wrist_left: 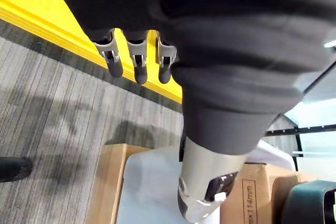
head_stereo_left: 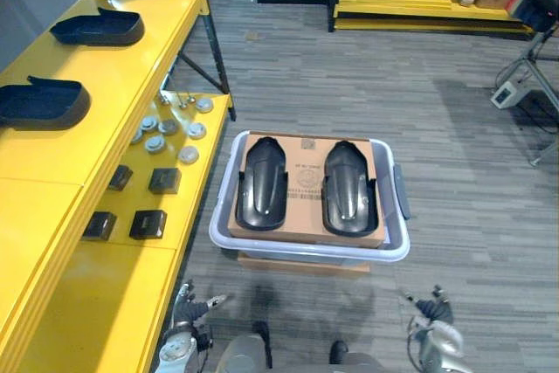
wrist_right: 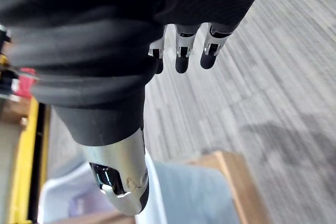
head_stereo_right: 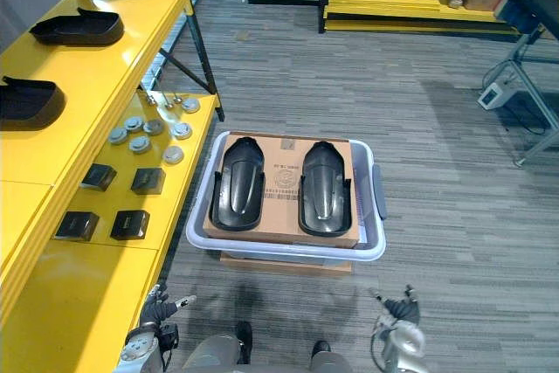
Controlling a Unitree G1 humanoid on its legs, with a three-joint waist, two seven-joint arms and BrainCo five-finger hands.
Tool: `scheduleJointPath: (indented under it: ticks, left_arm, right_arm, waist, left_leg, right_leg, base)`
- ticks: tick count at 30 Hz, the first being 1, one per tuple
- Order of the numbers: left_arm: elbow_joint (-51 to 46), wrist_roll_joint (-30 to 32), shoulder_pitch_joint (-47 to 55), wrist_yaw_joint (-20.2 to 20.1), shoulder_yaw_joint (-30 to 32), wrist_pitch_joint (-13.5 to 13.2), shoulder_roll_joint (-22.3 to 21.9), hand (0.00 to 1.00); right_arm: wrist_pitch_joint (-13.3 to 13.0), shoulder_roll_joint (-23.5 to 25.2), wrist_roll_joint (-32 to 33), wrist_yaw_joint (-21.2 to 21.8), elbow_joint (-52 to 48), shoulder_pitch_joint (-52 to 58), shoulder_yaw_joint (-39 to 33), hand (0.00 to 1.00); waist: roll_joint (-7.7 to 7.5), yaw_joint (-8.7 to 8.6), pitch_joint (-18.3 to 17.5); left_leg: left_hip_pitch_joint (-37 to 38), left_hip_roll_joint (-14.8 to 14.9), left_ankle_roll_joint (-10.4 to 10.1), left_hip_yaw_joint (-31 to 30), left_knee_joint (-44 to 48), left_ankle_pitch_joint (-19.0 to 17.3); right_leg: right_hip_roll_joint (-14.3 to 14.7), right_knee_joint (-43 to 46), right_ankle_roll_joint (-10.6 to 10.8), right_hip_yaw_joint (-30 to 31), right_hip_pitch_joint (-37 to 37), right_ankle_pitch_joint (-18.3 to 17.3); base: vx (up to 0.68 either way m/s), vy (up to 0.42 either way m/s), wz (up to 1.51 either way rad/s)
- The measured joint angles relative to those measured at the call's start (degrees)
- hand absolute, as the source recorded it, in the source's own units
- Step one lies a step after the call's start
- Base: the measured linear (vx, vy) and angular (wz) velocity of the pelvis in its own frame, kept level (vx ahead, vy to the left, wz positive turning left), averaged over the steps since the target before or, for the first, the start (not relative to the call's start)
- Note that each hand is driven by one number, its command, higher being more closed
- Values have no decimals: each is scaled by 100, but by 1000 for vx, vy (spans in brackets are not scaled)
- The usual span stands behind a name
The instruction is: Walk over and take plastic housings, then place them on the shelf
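Left hand, right hand released, empty, high at near edge. Step nearer bin; grasp left housing, right housing across long sides.

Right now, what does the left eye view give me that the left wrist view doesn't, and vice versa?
Left eye view adds: both bin housings whole on the cardboard, two shelf housings on the yellow shelf, and the right robot hand. Left wrist view adds: the left robot hand close up, fingers straight, holding nothing. Shared: shelf edge, grey bin, cardboard, carpet.
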Motion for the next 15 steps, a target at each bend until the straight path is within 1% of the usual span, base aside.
scheduleJointPath:
  ticks: [1,2,3,4,6,9,11,12,13,15]
  left_arm:
    - [0,5,37,-2,-4,0,-7,0]
    - [0,5,51,-3,-5,0,-6,0]
    - [-1,5,75,-6,-5,-1,-6,0]
    - [-1,5,116,-16,-7,-21,-6,0]
    - [0,5,198,-101,-16,-28,-12,0]
    - [0,5,290,-114,-154,-36,-36,0]
    - [3,4,322,-113,-205,-41,-63,0]
    - [3,4,332,-113,-210,-52,-62,0]
    - [6,3,342,-110,-215,-54,-62,0]
    - [5,2,357,-107,-229,-61,-62,0]
  right_arm:
    - [-19,-18,-1,-50,-470,1,-39,0]
    - [-29,-16,-3,-82,-687,0,-35,0]
    - [-103,-10,-9,-116,-1031,-9,-4,0]
    - [-174,-8,-49,-128,-1258,-41,70,0]
    - [-235,-8,-150,-146,-1491,-155,229,0]
    - [-239,-5,-455,-168,-1640,-368,489,0]
    - [-204,-2,-891,-257,-1629,-535,761,0]
    - [-200,-3,-975,-267,-1619,-583,833,0]
    - [-188,-2,-1146,-286,-1567,-678,959,0]
    - [-140,-3,-1314,-360,-1309,-864,1119,0]
  waist:
    - [-14,-9,-12]
    - [-20,-10,-22]
    - [-42,-6,-47]
    - [-75,8,-71]
    - [-108,17,-91]
    - [-111,30,-94]
    - [-112,36,-94]
    - [-111,39,-94]
    - [-107,28,-91]
    - [-105,60,-89]
  left_leg:
    - [32,-11,19,19,-42,14]
    - [38,-15,22,20,-51,16]
    - [47,-20,41,17,-87,37]
    - [75,-31,48,11,-170,84]
    - [136,-76,52,-16,-300,166]
    - [238,-113,59,-22,-513,285]
    - [252,-153,68,-77,-760,469]
    - [251,-163,72,-102,-836,523]
    - [244,-183,76,-154,-971,635]
    - [252,-197,82,-203,-1153,768]
  right_leg:
    - [-11,-40,11,11,21,18]
    - [-14,-43,12,13,22,19]
    - [-19,-50,12,13,22,19]
    - [-26,-60,12,3,22,20]
    - [-39,-83,10,-18,47,25]
    - [-58,-125,12,-28,88,55]
    - [-74,-125,9,-78,39,90]
    - [-76,-125,6,-101,4,103]
    - [-84,-129,6,-154,-23,124]
    - [-85,-127,2,-196,-89,155]
  base:
    - [12,8,-9]
    - [19,5,-3]
    - [18,-5,3]
    - [21,-9,4]
    - [7,-7,6]
    - [-18,-3,4]
    - [-57,-5,12]
    - [-74,-4,18]
    - [-80,-4,22]
    - [-87,1,16]
